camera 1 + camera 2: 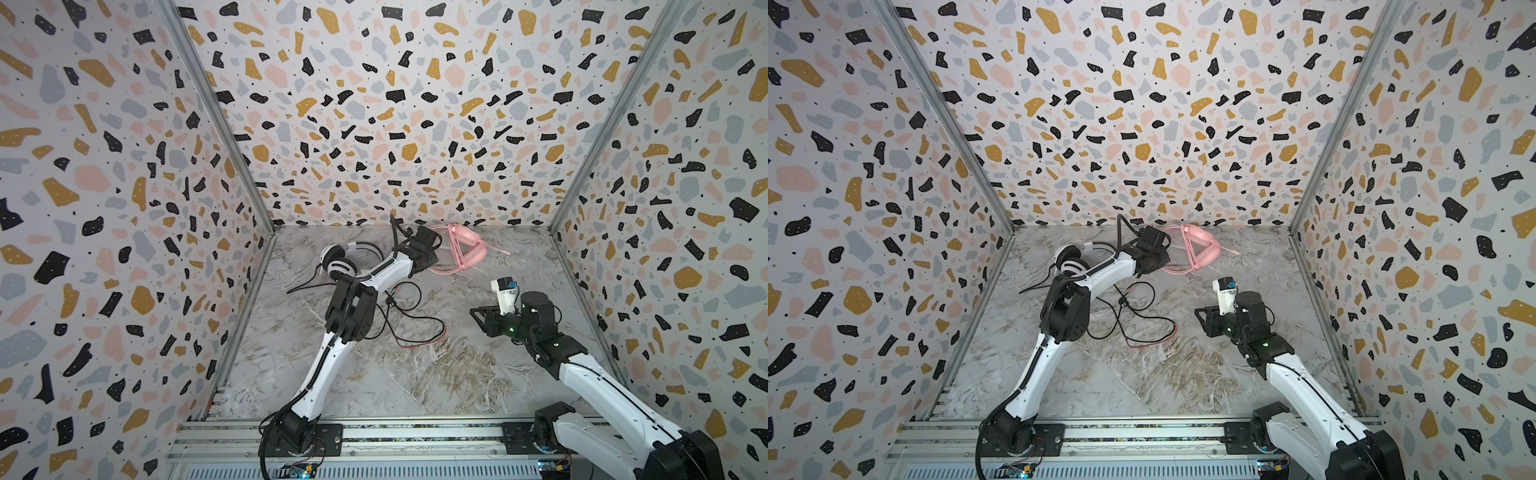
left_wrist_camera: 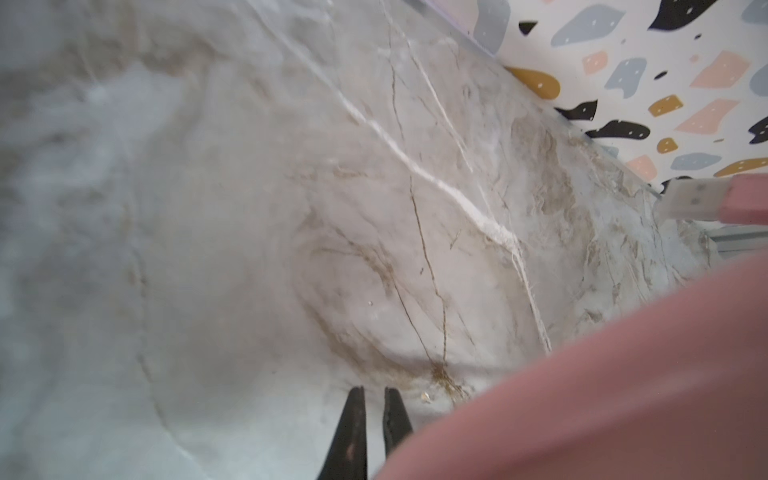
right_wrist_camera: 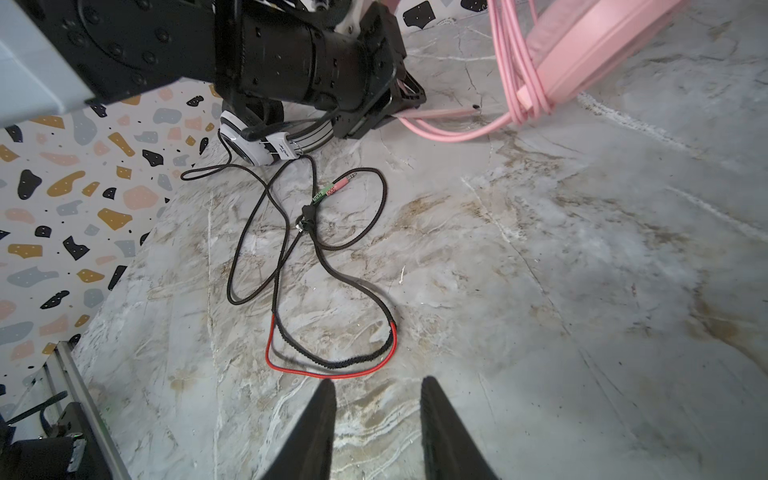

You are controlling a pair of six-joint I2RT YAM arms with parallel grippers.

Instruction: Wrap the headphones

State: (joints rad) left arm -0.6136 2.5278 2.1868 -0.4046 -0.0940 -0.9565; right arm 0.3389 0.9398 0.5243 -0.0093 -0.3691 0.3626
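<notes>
The pink headphones [image 1: 457, 245] [image 1: 1192, 249] [image 3: 582, 62] lie at the back of the marble floor with their pink cable [image 3: 515, 83] looped round them. My left gripper [image 1: 432, 259] [image 1: 1163, 262] [image 2: 374, 390] is shut beside them. A pink strand runs up to it; I cannot tell whether it is pinched. A pink blur [image 2: 602, 395] fills part of the left wrist view. The white, black-striped headphones [image 1: 338, 259] [image 1: 1071, 259] [image 3: 266, 145] lie at the back left, their black cable [image 1: 411, 320] [image 1: 1142, 320] [image 3: 316, 249] sprawled loose. My right gripper [image 1: 478, 311] [image 1: 1202, 313] [image 3: 378, 384] hangs open and empty just short of that cable's red stretch [image 3: 332, 374].
Terrazzo-patterned walls [image 1: 124, 208] close the floor in on three sides. A metal rail [image 1: 374, 432] carrying both arm bases runs along the front. The black cable's green and pink jack plugs [image 3: 336, 187] lie mid-floor. A pink-housed plug [image 2: 702, 203] shows near the wall.
</notes>
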